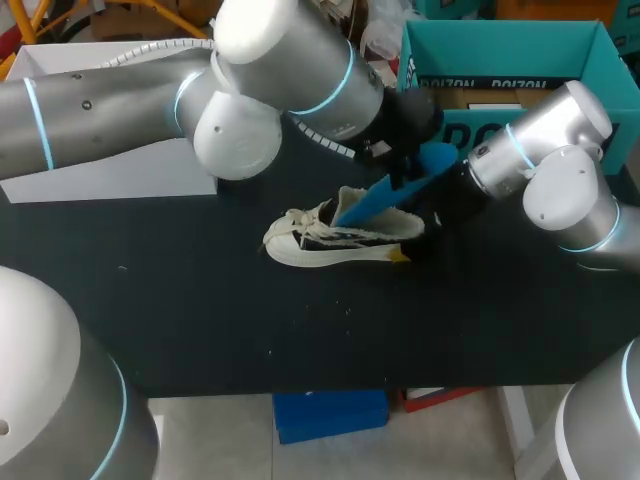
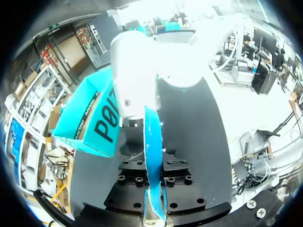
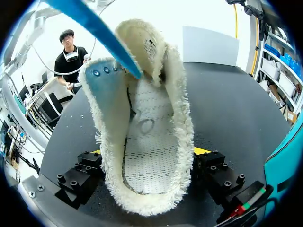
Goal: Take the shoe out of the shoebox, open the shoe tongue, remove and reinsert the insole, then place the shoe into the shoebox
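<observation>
My left jaws are clenched on the blue insole [image 2: 152, 156]. It looks thin and bendy, so I hold it by its end. My right jaws hug the heel of the shoe [image 3: 151, 142], touching both sides, I think. The shoe looks light and soft. It lies on the bench [image 1: 200, 300], near the shoebox [image 1: 500, 40].

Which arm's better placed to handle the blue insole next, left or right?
Left. The left arm has its jaws shut on the blue insole, whose tip sits at the opening of the shoe. The right arm has its jaws clamped on the heel, steadying it.
</observation>
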